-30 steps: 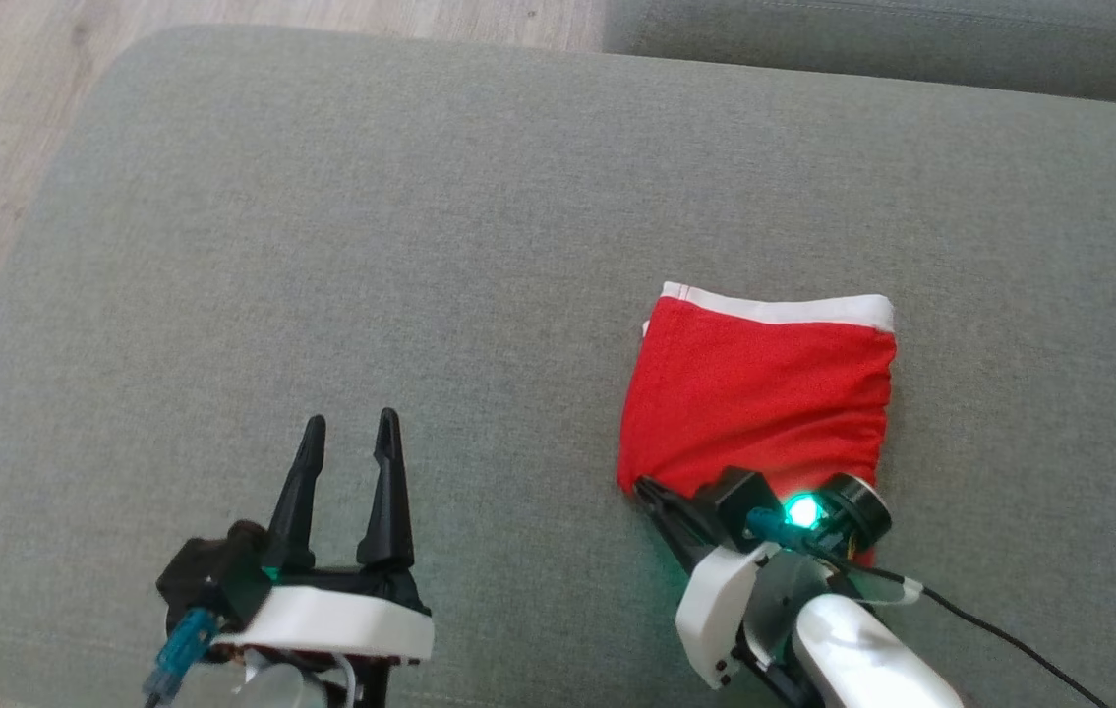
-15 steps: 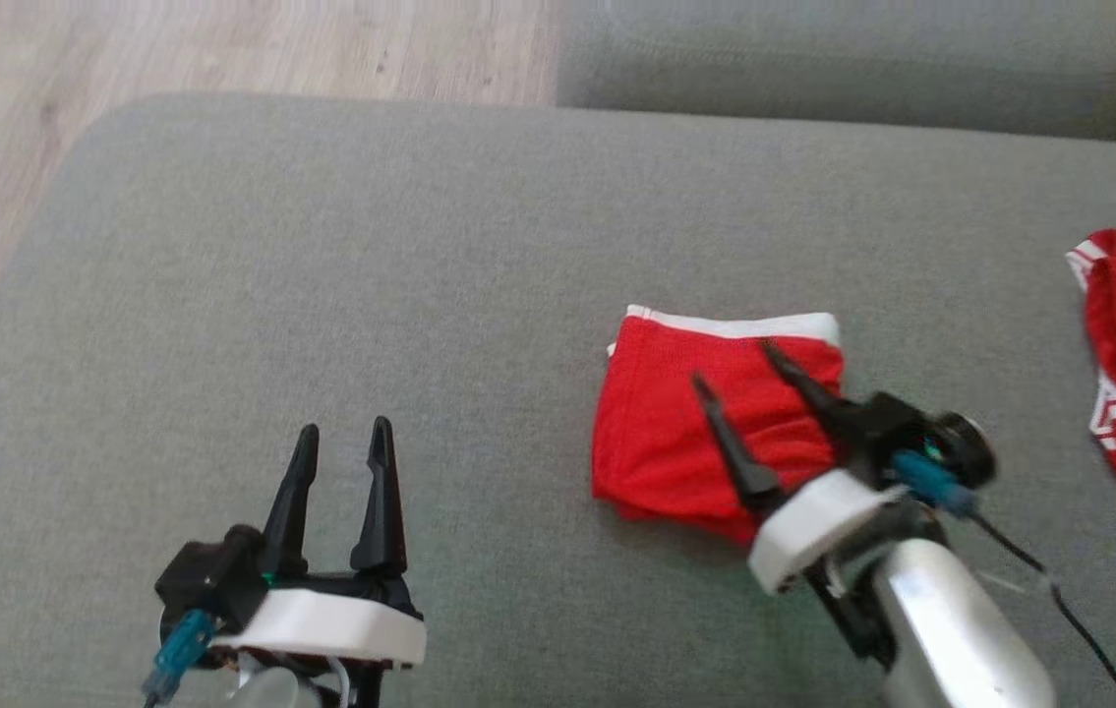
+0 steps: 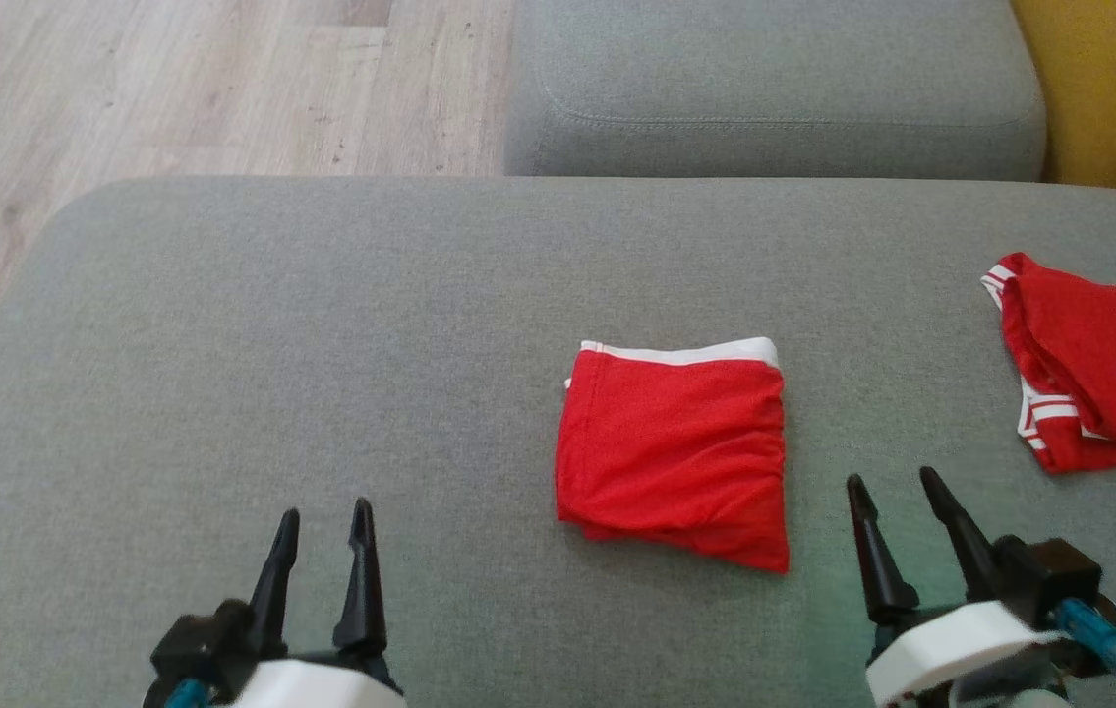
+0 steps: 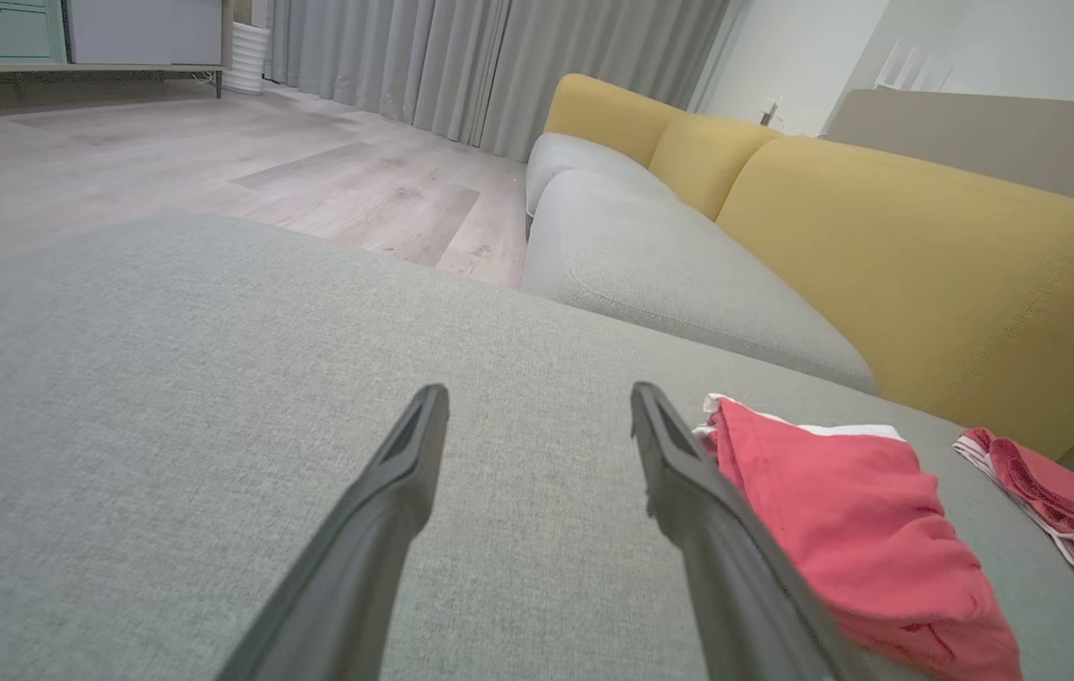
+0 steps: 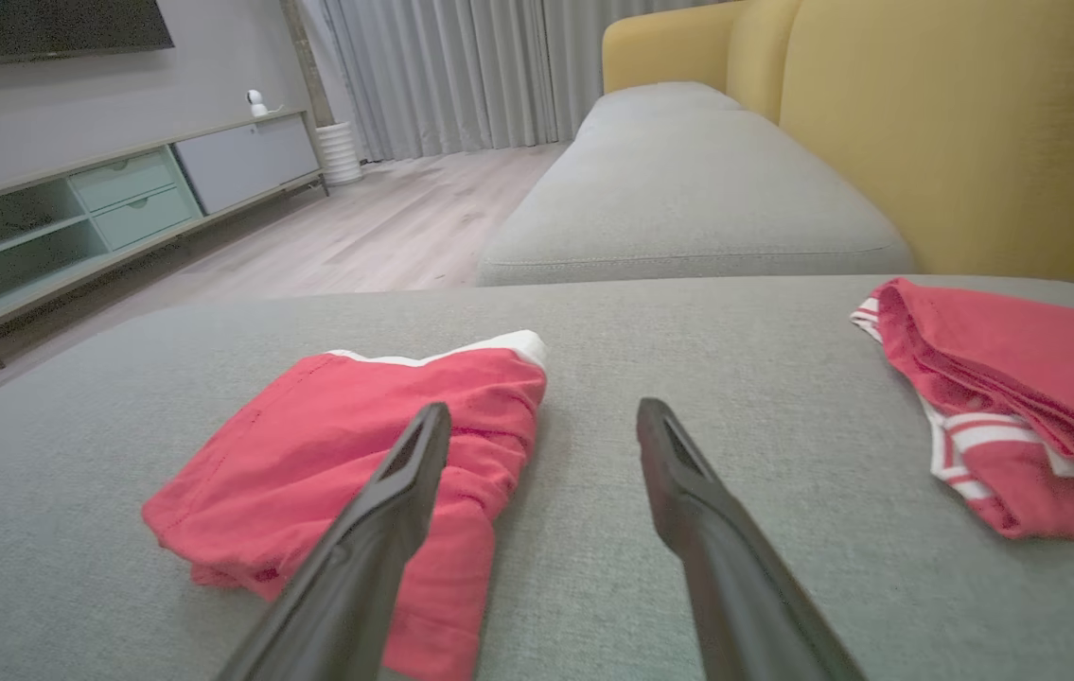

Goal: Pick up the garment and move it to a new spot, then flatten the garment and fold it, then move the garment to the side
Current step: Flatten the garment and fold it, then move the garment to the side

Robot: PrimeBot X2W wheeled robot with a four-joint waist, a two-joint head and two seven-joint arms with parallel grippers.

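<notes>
- The folded garment (image 3: 675, 447) lies on the wide seat cushion (image 3: 322, 324).
- A second garment (image 3: 1098, 379) lies on the same cushion, well apart to the folded garment's right and slightly behind it.
- Another seat cushion (image 3: 774, 98) sits behind the folded garment.
- The backrest (image 3: 1108, 88) stands behind it, to the right.
- The floor (image 3: 174, 88) lies behind it, to the left.

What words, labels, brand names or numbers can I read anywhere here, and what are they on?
None: there is no text to read. The folded red garment, the striped red garment, the grey cushion, the yellow backrest, the left gripper and the right gripper bear no print, label or number.
</notes>
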